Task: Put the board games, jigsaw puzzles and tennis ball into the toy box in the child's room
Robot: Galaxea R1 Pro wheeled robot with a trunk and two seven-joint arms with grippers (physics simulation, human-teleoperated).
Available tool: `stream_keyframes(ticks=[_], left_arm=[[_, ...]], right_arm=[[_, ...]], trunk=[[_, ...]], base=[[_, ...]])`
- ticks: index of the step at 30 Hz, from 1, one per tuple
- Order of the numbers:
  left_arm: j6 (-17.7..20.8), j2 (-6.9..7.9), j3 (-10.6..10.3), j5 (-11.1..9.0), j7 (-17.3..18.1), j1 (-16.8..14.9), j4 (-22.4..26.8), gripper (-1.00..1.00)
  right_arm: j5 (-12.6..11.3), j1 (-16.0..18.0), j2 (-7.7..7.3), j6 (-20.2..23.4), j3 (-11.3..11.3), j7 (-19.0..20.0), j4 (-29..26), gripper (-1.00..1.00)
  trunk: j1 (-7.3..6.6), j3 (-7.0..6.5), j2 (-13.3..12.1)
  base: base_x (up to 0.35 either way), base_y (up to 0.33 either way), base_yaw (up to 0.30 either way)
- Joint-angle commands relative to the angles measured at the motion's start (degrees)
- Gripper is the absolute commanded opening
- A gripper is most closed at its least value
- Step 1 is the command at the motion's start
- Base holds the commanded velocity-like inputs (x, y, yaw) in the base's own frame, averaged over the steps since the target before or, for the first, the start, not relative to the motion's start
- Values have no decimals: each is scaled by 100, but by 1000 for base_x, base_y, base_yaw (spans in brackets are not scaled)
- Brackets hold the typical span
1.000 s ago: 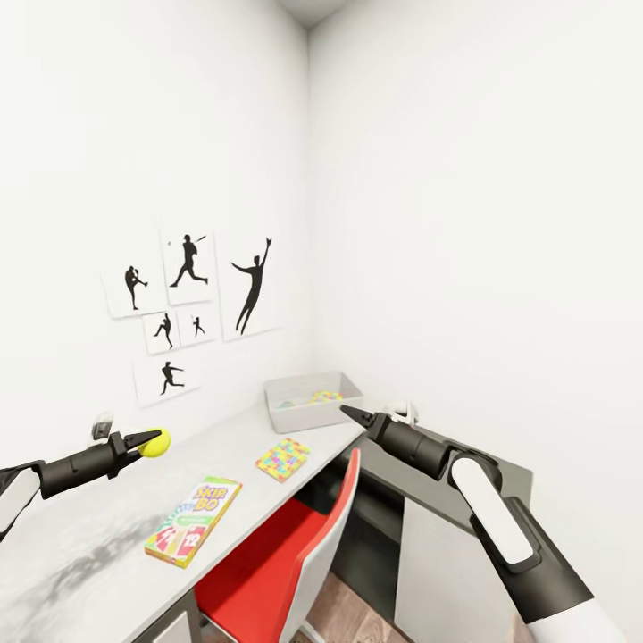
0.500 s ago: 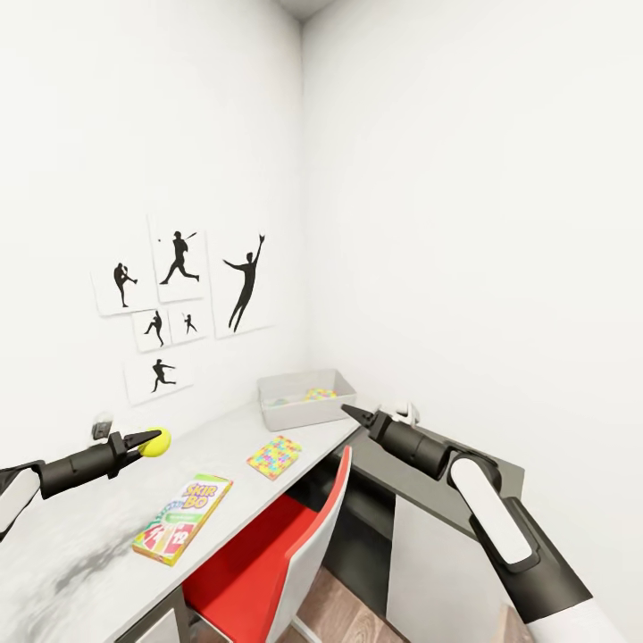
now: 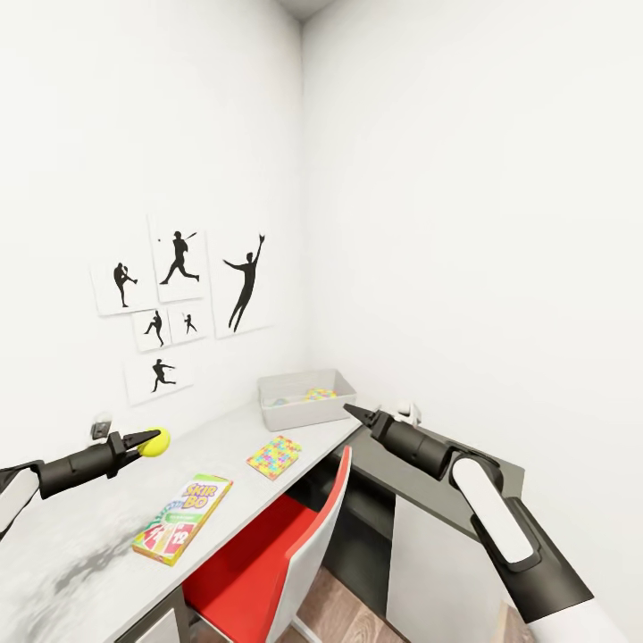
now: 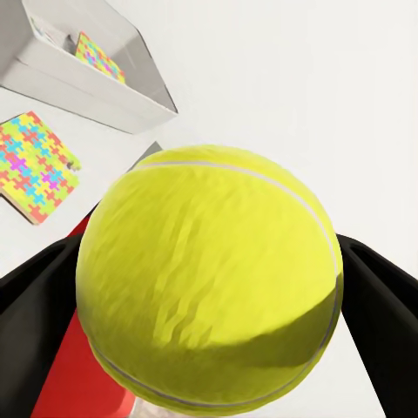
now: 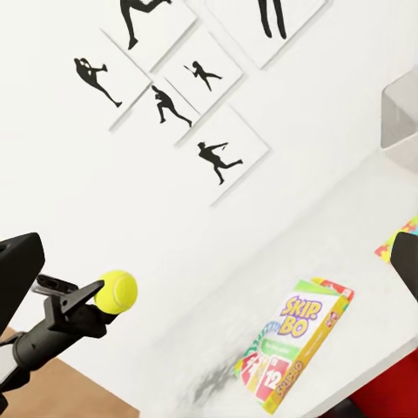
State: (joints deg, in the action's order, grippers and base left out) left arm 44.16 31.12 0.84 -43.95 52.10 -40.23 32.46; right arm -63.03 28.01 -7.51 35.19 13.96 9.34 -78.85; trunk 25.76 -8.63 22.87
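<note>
My left gripper (image 3: 150,439) is shut on the yellow-green tennis ball (image 3: 159,441), held above the table (image 3: 89,545) at its left part. The ball (image 4: 209,279) sits between both black fingers in the left wrist view. The orange-green Skip-Bo board game (image 3: 183,530) lies flat near the table's front edge. One jigsaw puzzle (image 3: 273,456) lies on the table, another (image 3: 321,393) lies inside the grey toy box (image 3: 304,413) in the corner. My right gripper (image 3: 350,412) hovers open beside the toy box, with nothing between its fingers (image 5: 17,270).
A red chair (image 3: 268,563) is pushed under the table. A dark grey cabinet (image 3: 429,527) with a white door stands at the right under my right arm. Black baseball silhouette pictures (image 3: 179,295) hang on the white wall.
The whole picture has shifted slightly since a second ago, so the camera moved. The left gripper still holds the ball. The right gripper edged a little to the right.
</note>
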Motion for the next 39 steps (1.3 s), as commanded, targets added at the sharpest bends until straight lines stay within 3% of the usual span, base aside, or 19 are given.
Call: stream_keyframes(ticks=[1, 17, 28, 39], left_arm=[[32, -1, 8, -7, 10, -2, -2, -100], [32, 0, 11, -9, 10, -2, -2, -100], [32, -1, 7, -9, 8, -2, -2, -100], [32, -1, 4, -9, 10, -2, -2, -100]], right_arm=[[-2, 2, -4, 13, -4, 11, 1, 100], [-7, 2, -5, 52, -37, 3, -68, 100], [-4, 2, -5, 76, -110, 5, -61, 100], [1, 2, -5, 76, -113, 5, -44, 100]], trunk=[[2, 3, 5], [2, 15, 5], [2, 109, 5], [2, 212, 5]], base=[[0, 0, 0], [0, 0, 0], [0, -13, 0], [0, -174, 0]])
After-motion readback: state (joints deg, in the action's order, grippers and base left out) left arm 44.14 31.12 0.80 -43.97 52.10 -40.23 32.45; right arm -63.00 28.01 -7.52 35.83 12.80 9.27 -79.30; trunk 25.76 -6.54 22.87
